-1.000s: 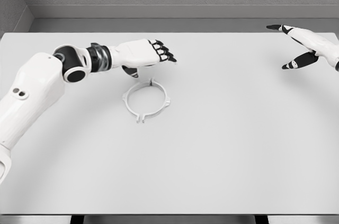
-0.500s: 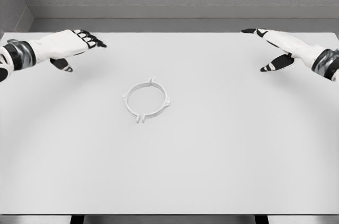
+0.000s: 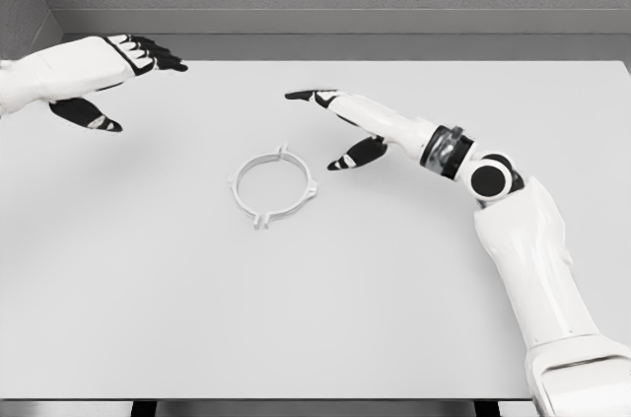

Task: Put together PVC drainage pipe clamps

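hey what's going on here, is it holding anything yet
Not yet. A white ring-shaped pipe clamp lies flat on the white table, and neither hand touches it. The right hand is stretched out over the table just right of the clamp, fingers spread and empty. The left hand is off at the far left edge, also open and holding nothing.

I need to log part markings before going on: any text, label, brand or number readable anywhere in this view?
None. The white pipe clamp ring, the table, the left hand, the right hand and its arm show no lettering, label or number that can be read.
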You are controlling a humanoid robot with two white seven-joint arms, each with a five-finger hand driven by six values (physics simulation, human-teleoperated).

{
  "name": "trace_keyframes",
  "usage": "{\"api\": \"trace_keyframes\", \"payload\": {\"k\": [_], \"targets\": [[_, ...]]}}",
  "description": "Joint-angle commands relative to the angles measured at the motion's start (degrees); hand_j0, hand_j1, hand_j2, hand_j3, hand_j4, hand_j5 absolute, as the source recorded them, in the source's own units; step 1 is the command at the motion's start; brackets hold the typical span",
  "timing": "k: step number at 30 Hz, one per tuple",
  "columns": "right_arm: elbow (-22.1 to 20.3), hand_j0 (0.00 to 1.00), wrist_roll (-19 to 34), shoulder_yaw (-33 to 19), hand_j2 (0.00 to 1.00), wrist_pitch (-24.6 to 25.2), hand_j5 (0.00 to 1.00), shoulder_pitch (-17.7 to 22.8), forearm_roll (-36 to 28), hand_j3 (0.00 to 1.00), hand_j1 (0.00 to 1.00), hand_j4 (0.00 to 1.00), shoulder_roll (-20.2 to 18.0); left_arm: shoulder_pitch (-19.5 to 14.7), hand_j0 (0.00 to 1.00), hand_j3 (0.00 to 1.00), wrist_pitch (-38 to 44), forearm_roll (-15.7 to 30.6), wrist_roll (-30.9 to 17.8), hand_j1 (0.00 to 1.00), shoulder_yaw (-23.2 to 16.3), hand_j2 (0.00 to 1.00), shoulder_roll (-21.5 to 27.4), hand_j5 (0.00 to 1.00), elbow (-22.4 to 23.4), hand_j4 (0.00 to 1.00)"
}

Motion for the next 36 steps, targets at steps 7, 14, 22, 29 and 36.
{"api": "trace_keyframes", "payload": {"k": [7, 14, 22, 29, 36], "targets": [[4.8, 1.0, 0.0, 0.4, 1.0, 0.2, 1.0, 0.1, -0.4, 1.0, 1.0, 1.0, 0.2, 6.5, 1.0, 1.0, 0.1, 10.6, -5.9, 1.0, 5.2, 1.0, -0.5, 1.0, -4.5, 1.0], [8.2, 1.0, 0.0, 0.3, 1.0, 0.2, 1.0, 0.3, -0.4, 1.0, 1.0, 1.0, 0.2, 8.4, 1.0, 1.0, 0.1, 10.6, -5.9, 1.0, 7.2, 1.0, 0.2, 1.0, -4.5, 1.0], [8.2, 1.0, 0.0, 1.5, 1.0, 0.2, 1.0, -0.4, -0.3, 1.0, 1.0, 1.0, 1.0, 8.4, 1.0, 1.0, 0.1, 10.6, -5.9, 1.0, 7.2, 1.0, 0.1, 1.0, -4.5, 1.0], [8.2, 1.0, 0.0, 2.4, 1.0, 0.2, 1.0, -1.3, -0.3, 1.0, 1.0, 1.0, 1.2, 8.4, 1.0, 1.0, 0.1, 10.6, -5.9, 1.0, 7.2, 1.0, 0.0, 1.0, -4.5, 1.0], [8.2, 1.0, 0.0, 2.6, 1.0, 0.2, 1.0, -1.7, -0.3, 1.0, 1.0, 1.0, 1.8, 8.4, 1.0, 1.0, 0.1, 10.6, -5.9, 1.0, 7.2, 1.0, -0.1, 1.0, -4.5, 1.0]]}}
